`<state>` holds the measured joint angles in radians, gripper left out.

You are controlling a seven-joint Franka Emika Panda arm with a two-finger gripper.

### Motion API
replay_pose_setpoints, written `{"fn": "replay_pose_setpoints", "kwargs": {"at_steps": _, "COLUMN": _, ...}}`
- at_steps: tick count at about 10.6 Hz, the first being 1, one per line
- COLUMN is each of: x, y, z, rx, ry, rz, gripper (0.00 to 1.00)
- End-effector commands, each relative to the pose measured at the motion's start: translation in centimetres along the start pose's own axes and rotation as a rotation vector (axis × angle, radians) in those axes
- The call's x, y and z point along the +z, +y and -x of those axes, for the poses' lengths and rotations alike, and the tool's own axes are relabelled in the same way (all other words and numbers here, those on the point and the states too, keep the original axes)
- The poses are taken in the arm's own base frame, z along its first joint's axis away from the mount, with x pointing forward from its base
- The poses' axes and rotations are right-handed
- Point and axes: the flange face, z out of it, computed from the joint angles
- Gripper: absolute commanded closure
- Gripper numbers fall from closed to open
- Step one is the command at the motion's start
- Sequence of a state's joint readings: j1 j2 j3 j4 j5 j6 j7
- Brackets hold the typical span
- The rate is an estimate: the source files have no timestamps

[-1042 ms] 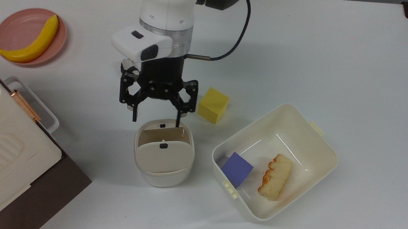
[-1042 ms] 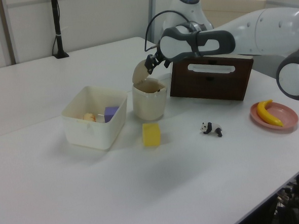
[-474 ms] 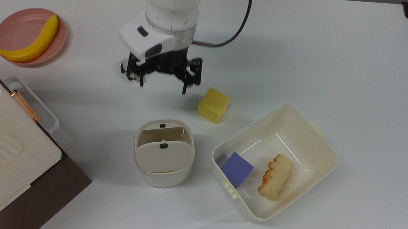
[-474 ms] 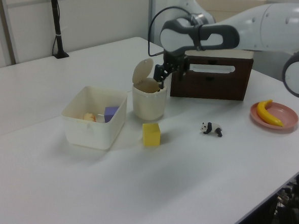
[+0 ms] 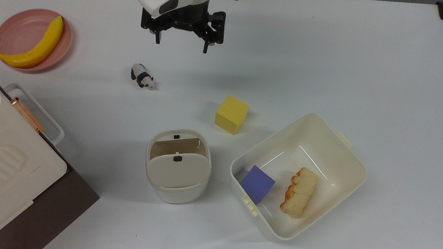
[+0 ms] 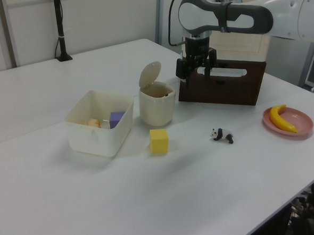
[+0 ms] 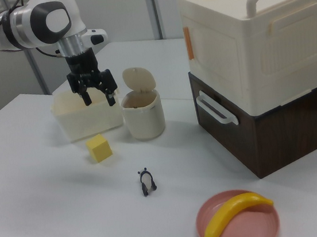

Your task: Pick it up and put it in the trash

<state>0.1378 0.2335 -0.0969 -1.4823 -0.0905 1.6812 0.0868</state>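
The trash (image 5: 176, 193) is a small cream bin near the table's front in the top view, its swing flap tilted up and the brown inside showing. It also stands in the left view (image 6: 156, 109) and the right view (image 7: 144, 120). My gripper (image 5: 180, 46) hangs open and empty well above the table, far from the trash toward the top view's top. It is raised beside the bin in the left view (image 6: 197, 79) and the right view (image 7: 98, 101). The thing to grab is hidden from every view.
A yellow cube (image 5: 231, 114) and a panda figurine (image 5: 142, 76) lie between the gripper and the bin. A cream tub (image 5: 357, 170) with a purple block and a bread piece sits at the top view's right. A pink plate (image 5: 15, 31) with a banana and stacked boxes (image 5: 2, 168) are at the top view's left.
My open gripper has pulled away from above the bin's rim toward the top view's top, uncovering the panda figurine. Nothing else moved.
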Motion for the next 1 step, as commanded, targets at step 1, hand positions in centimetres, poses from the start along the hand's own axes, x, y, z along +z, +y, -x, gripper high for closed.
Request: {"fn": "replay_pose_setpoints", "kwargs": {"at_steps": 1, "x": 0.59, "y": -1.31, "z": 0.82, "rx": -0.002, "ry": -0.025, "rz": -0.016, "gripper": 0.00}}
